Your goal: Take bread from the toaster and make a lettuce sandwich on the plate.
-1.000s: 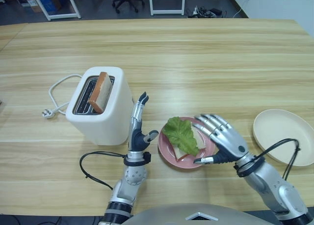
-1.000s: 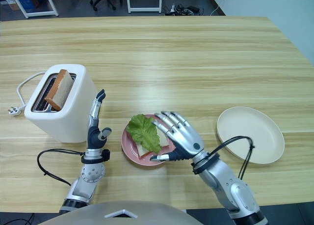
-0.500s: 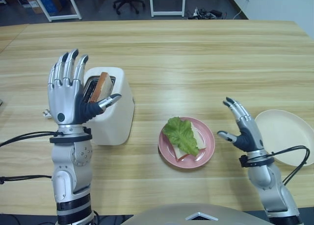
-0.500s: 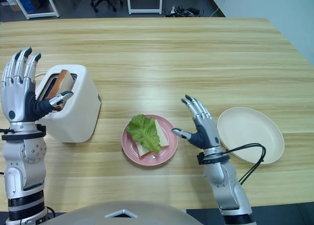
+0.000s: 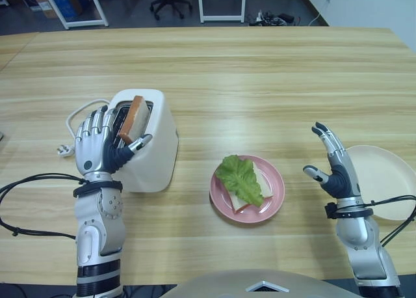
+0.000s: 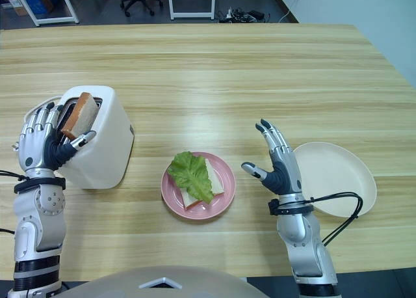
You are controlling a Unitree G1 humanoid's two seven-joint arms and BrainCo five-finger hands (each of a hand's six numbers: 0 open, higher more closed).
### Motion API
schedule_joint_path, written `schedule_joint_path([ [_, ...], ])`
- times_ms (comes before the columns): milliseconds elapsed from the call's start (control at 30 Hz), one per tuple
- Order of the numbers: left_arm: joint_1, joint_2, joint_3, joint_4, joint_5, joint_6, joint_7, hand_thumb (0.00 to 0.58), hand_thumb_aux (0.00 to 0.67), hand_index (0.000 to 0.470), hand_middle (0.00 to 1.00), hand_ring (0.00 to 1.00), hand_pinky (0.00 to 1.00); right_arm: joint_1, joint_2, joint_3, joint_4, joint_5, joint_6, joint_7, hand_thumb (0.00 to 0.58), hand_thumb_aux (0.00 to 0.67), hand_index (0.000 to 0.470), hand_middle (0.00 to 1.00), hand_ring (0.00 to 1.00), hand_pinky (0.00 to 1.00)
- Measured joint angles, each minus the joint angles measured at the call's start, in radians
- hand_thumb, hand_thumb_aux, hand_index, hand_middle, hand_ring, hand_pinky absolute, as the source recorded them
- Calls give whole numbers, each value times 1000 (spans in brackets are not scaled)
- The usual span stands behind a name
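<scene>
The last slice of bread (image 5: 134,116) stands tilted in the toaster (image 5: 156,151), its top poking out of the slot, not yet gripped. Half a second back my left robot hand (image 5: 96,151) was raised high at the toaster's left. It has now dropped against that same side, fingers spread and holding nothing, with the thumb reaching over the top edge just beside the slice (I can't tell whether it touches). To the toaster's right, the pink plate (image 5: 270,204) already carries bread under lettuce (image 5: 239,179). My right robot hand (image 5: 335,174) has pulled away from that plate, farther right of the toaster, and is open and empty. I judge the base is done, so lifting this slice comes next.
</scene>
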Motion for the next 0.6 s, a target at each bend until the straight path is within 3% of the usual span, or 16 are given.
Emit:
schedule_joint_path([
  [600,-41,-11,-18,-42,-68,-104,334,580,670,470,0,0,0,-10,12,3,72,-26,-7,-17,0,0,0,0,0,0],
])
